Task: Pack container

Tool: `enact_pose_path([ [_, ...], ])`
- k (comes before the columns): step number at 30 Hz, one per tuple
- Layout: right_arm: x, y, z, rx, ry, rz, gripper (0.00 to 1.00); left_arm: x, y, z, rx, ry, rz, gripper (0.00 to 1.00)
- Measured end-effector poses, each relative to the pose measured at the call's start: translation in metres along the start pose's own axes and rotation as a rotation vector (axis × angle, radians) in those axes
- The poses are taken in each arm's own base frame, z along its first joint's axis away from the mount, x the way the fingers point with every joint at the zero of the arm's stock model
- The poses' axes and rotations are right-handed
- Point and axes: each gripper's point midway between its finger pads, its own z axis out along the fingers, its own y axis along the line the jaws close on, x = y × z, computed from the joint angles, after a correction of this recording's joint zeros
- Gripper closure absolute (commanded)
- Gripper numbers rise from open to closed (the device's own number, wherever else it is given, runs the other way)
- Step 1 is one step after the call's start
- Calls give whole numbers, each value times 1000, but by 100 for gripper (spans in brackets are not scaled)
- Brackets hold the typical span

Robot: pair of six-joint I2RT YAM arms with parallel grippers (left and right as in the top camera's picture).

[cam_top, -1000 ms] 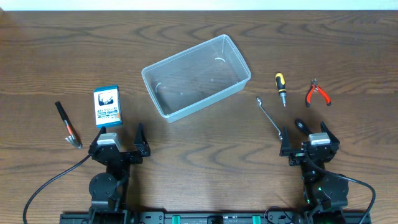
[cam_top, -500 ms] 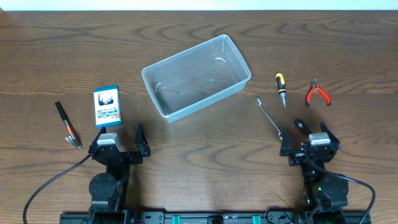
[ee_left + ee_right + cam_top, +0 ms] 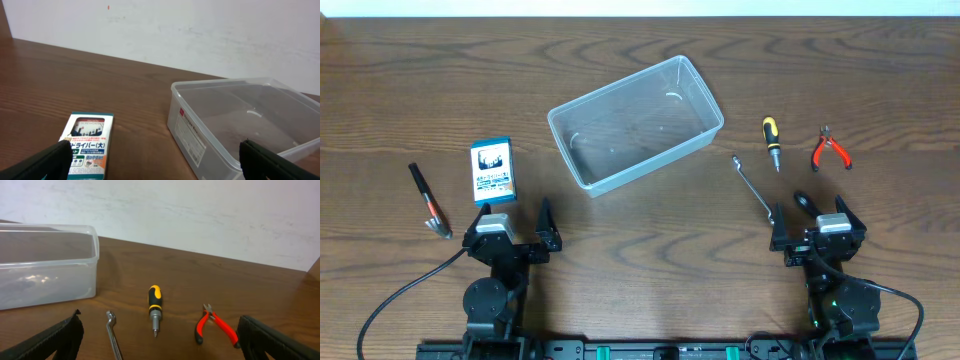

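Two grippers are parked at the six o'clock edge of the table (image 3: 880, 60): the left gripper (image 3: 510, 228) and the right gripper (image 3: 815, 228), each with fingers spread apart, nothing held. The container (image 3: 635, 125) is set at one o'clock from the left gripper, with a screwdriver (image 3: 771, 140) laid at its three o'clock.

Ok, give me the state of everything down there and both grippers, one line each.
container, upright, lidless, empty.
blue-and-white box, lying flat, face up, outside the container.
screwdriver, lying flat, outside the container.
red pliers, lying flat, outside the container.
thin metal wrench, lying flat, outside the container.
black-handled tool, lying flat, outside the container.
left gripper, jaws open, holding nothing.
right gripper, jaws open, holding nothing.
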Motion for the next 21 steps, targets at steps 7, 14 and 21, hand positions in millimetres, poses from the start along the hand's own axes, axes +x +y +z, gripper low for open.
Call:
enact_pose_path([
  [7, -2, 6, 0, -38, -4, 189, 1, 0, -1, -1, 3, 10, -38, 2],
  [14, -50, 9, -9, -84, 73, 247, 1, -30, -8, -18, -26, 170, -98, 2],
  [21, -81, 13, 16, -117, 444, 223, 1, -108, -25, -21, -79, 403, -80, 2],
])
